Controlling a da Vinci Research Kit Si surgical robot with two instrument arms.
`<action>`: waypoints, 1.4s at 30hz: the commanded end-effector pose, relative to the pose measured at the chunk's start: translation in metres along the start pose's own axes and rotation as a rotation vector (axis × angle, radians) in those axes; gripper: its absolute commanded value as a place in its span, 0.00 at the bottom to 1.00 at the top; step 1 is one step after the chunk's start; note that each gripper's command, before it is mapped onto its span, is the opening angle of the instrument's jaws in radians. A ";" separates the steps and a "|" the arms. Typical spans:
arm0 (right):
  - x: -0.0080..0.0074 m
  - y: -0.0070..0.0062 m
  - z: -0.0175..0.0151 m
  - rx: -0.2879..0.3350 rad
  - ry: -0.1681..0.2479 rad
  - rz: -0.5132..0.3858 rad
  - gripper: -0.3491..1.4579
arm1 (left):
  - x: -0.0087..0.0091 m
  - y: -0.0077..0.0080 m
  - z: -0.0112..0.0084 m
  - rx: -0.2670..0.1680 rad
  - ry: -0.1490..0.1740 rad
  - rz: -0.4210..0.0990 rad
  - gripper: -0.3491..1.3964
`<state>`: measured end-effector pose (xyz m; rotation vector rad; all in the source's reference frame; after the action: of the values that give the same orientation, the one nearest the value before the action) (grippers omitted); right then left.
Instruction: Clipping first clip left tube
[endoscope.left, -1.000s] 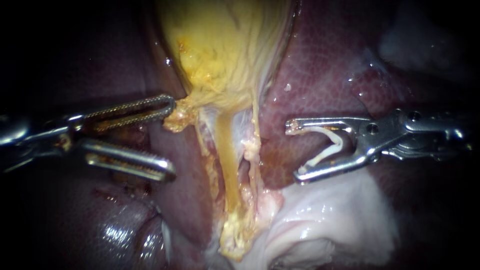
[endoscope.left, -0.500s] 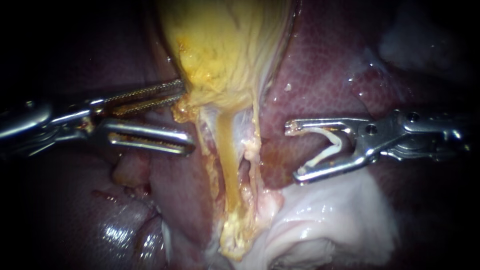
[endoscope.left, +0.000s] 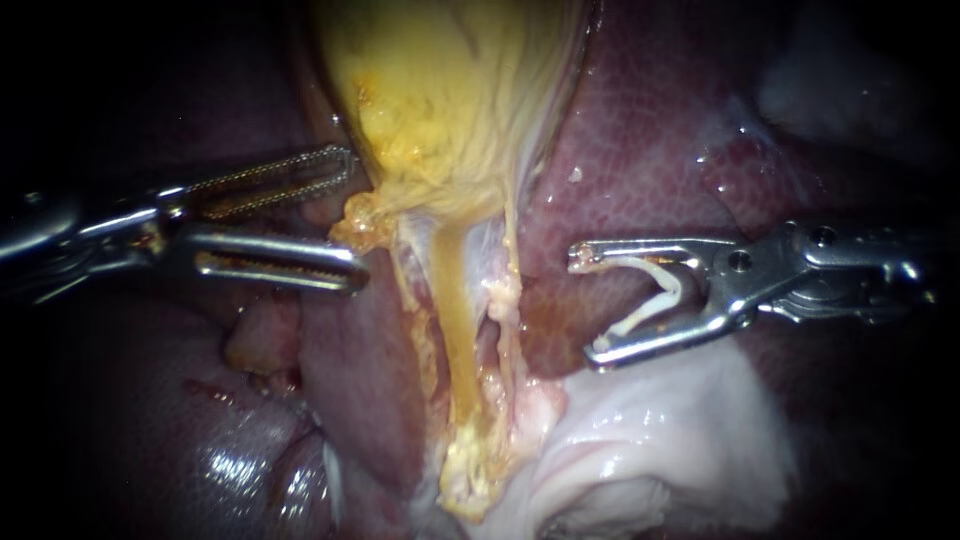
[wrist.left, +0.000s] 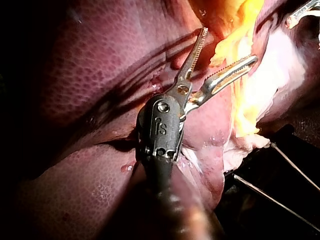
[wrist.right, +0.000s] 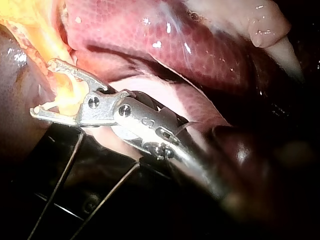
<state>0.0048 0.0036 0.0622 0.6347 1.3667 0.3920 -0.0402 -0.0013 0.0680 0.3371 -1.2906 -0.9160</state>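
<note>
Endoscope view: right instrument (endoscope.left: 585, 305), jaws spread, holds a white plastic clip (endoscope.left: 655, 295) against both, near but clear of the yellow left tube (endoscope.left: 455, 330). Left instrument (endoscope.left: 355, 215), serrated jaws open, empty, stands to the left of the tube. Risk: off-axis advance also traps the adjacent pale strand (endoscope.left: 503, 300).

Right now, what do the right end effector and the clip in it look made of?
End effector of the right instrument: bare metal, apparently steel, polished; bright glints, visible rivets. The clip: white, matte, probably plastic; no metallic shine, thin V-shaped strip.
</note>
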 end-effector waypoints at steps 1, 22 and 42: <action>0.0000 0.0000 0.0001 0.000 0.001 0.000 0.52 | 0.0002 -0.0001 0.0003 0.001 0.010 -0.010 0.44; -0.0018 0.0000 0.0012 0.017 0.003 0.001 0.52 | -0.0004 -0.0008 -0.0006 -0.001 0.065 -0.111 0.00; -0.0147 0.0026 0.0108 0.067 -0.042 0.080 0.52 | -0.0027 -0.0025 -0.0032 0.006 0.069 -0.122 0.00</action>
<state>0.0132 -0.0054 0.0764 0.7556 1.3192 0.3982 -0.0381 -0.0018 0.0635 0.4525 -1.2175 -0.9965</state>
